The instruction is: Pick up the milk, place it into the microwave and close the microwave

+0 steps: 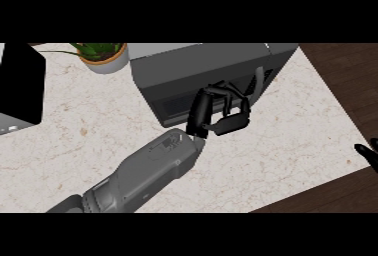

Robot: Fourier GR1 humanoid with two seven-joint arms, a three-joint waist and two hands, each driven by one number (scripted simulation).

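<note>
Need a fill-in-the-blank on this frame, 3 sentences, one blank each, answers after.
1. The left hand is up against the front of the ____.
2. The potted plant stands to the ____ of the microwave.
3. The right hand shows at the view's ____ edge.

Answers: microwave; left; right

Single head view only, no second cam to overlap with. Looks steeply down on the desk (280, 150) from robot head height. Forearm enters from the lower edge. Microwave (199, 75) sits top centre, plant (103, 55) top left, floor (347, 75) along the right side. Mid-range framing.
</note>
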